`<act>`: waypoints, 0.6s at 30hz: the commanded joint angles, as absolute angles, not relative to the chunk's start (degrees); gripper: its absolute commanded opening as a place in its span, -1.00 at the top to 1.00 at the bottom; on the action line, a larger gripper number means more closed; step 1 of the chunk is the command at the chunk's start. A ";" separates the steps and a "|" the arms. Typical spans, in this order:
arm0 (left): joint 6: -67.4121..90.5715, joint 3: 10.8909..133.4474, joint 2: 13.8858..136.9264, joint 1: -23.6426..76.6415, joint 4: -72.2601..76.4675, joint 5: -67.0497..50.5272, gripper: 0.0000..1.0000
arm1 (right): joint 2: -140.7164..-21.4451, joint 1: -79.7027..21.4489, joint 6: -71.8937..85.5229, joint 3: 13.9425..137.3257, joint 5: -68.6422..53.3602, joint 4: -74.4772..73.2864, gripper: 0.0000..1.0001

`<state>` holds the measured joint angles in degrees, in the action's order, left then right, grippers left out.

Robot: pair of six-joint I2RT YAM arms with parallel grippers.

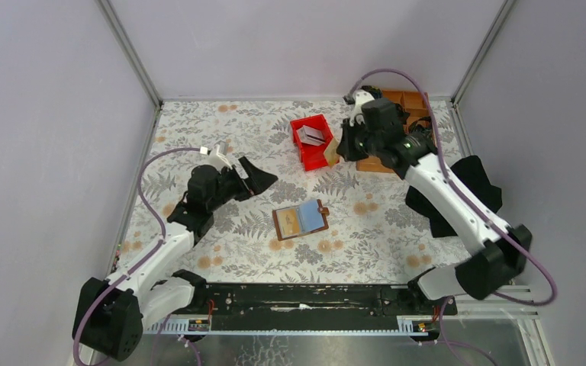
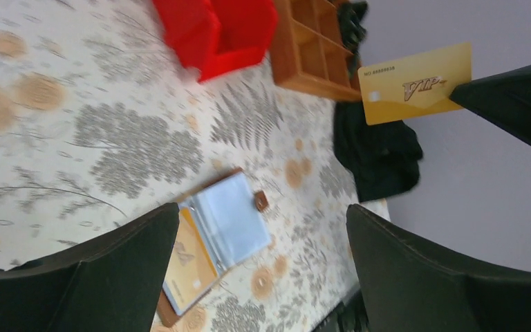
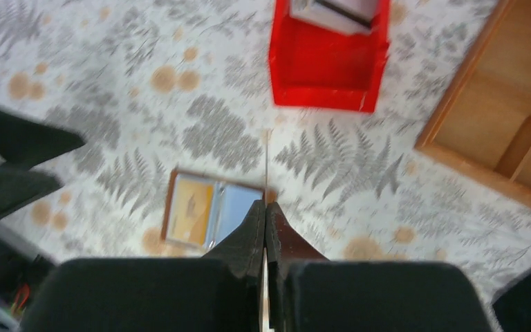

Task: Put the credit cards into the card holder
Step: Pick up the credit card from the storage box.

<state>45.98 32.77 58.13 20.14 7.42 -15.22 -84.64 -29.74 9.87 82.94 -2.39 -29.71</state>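
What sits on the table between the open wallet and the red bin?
Nothing; only bare flowered cloth lies between wallet and red bin, in the top view.

Left wrist view: card holder [image 2: 221, 228] with its near corner hidden behind a left finger [image 2: 76, 290]; red bin [image 2: 231, 31] blurred and cut by the top edge. Right wrist view: gold card [image 3: 266, 155] seen edge-on, face unseen — compartment tray [image 3: 484, 104] cut by the right edge. Top view: cards in the bin [image 1: 313, 136] too small to count.
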 commanded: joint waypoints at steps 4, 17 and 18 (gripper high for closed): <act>44.66 26.47 55.13 23.24 22.95 -33.38 -0.93 | -71.03 -30.06 14.19 70.96 -20.06 -34.82 1.00; 39.23 30.75 62.25 30.80 22.29 -40.46 -0.86 | -71.89 -30.06 18.21 62.80 -45.63 -29.35 1.00; 38.98 30.91 62.89 30.97 22.17 -41.00 -0.86 | -72.55 -30.04 18.35 62.91 -47.24 -28.93 1.00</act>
